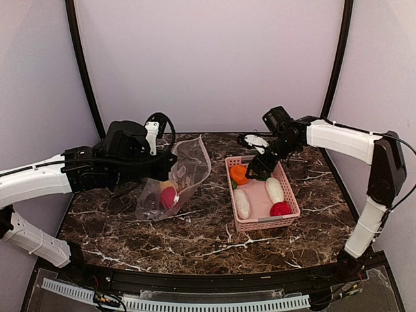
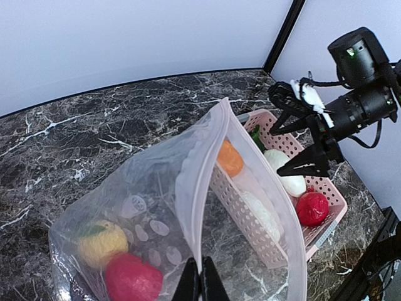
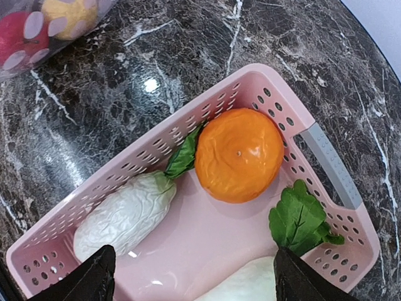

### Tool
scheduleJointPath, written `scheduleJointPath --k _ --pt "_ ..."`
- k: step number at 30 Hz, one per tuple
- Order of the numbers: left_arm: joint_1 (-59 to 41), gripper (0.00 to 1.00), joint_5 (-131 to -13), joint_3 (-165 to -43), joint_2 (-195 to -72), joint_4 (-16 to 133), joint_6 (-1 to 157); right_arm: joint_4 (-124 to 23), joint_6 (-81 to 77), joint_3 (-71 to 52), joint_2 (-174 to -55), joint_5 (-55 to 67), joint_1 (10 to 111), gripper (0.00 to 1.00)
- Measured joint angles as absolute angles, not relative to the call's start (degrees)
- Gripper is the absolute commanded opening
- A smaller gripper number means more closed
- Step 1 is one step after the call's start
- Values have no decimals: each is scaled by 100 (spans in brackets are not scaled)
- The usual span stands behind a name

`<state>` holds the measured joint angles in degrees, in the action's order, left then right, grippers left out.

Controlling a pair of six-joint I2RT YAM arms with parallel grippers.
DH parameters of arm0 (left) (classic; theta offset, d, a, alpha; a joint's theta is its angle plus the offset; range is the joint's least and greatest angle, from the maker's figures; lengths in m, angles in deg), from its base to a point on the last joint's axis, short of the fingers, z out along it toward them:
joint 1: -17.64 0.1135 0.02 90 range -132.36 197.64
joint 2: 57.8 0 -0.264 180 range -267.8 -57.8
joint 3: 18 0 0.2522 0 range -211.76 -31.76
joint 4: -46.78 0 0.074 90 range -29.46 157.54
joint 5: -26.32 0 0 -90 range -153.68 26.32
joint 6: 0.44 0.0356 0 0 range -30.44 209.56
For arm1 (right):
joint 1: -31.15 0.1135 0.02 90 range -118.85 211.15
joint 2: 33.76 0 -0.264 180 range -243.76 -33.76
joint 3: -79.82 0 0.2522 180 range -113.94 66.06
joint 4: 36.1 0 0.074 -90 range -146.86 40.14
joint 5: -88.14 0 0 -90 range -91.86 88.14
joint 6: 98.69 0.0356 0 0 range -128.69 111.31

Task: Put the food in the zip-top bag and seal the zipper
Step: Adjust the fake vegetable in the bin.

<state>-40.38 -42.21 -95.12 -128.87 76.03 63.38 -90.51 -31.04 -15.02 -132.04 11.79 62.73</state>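
Note:
My left gripper (image 2: 201, 282) is shut on the mouth edge of the zip-top bag (image 2: 150, 188), pinching its white zipper strip (image 2: 195, 219) and holding the mouth up and open. A yellow ball (image 2: 101, 241) and a red ball (image 2: 131, 279) lie inside the bag. My right gripper (image 3: 194, 266) hangs open over the pink basket (image 3: 332, 166), just short of an orange ball (image 3: 239, 153). A white radish (image 3: 125, 213) lies to its left and another (image 3: 250, 282) sits by the right finger. From above, a red ball (image 1: 281, 208) rests at the basket's near end.
The pink basket (image 1: 260, 224) stands right of the bag (image 1: 188, 166) on the dark marble table (image 1: 195, 240). Black frame posts (image 1: 83, 71) rise at the back corners in front of pale walls.

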Motion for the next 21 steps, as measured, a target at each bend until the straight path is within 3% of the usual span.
scheduleJointPath --k 21 --pt "-4038 1 -4168 -9468 -12605 7618 6341 -9284 -2750 -3587 -15530 1074 6233 92"
